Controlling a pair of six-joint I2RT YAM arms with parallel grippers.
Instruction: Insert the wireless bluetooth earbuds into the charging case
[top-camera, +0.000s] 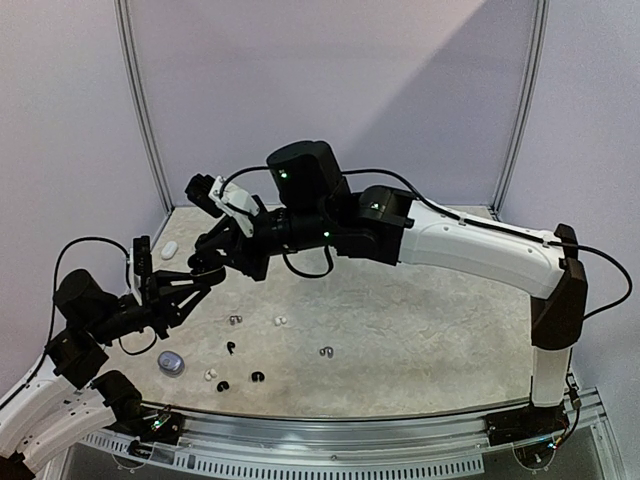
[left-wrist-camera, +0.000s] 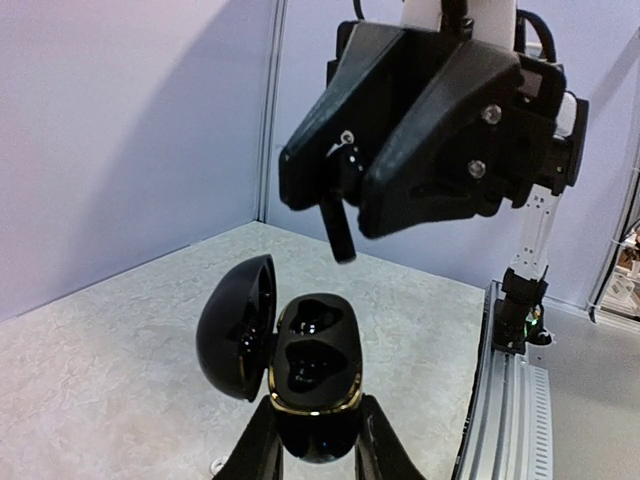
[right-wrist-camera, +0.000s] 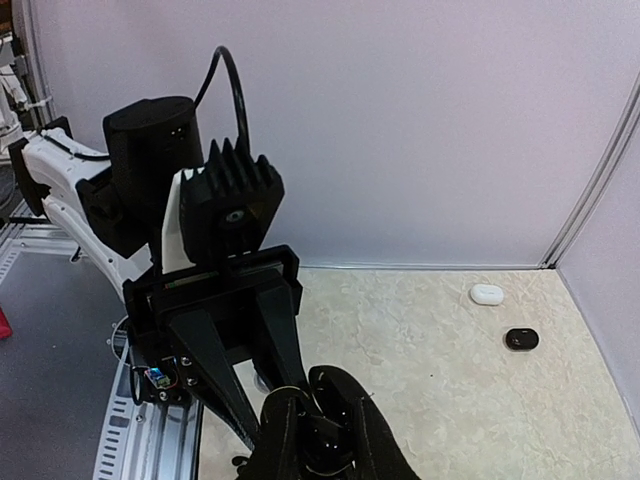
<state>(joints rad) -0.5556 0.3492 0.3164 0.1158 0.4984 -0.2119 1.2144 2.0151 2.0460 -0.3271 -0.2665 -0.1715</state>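
The left end effector (left-wrist-camera: 315, 432) was clamped on the lower body of the black charging case (left-wrist-camera: 312, 385), holding it raised off the surface (top-camera: 420, 320). The lid (left-wrist-camera: 240, 325) was swung open to one side. Both wells (left-wrist-camera: 312, 345) faced up and looked empty, though their gloss made that hard to judge.

Directly above the case hung the right end effector (left-wrist-camera: 340, 212), its fingers drawn close together. A thin dark piece (left-wrist-camera: 341, 235) stuck down from between them. Whether that was a bud or part of a finger could not be told, so its grip stayed uncertain.

Several loose earbuds (top-camera: 258, 377) lay scattered on the surface below and in front of the case. A pale case (top-camera: 169, 249) and a greyish one (top-camera: 171, 363) also sat there, apart from it.

The step in hand seemed to be the insertion itself, with one arm presenting the case and the other poised over it. The next move would probably call for a short, straight descent lined up over one well. The case would need to be kept steady, and release should come only once the bud seated.
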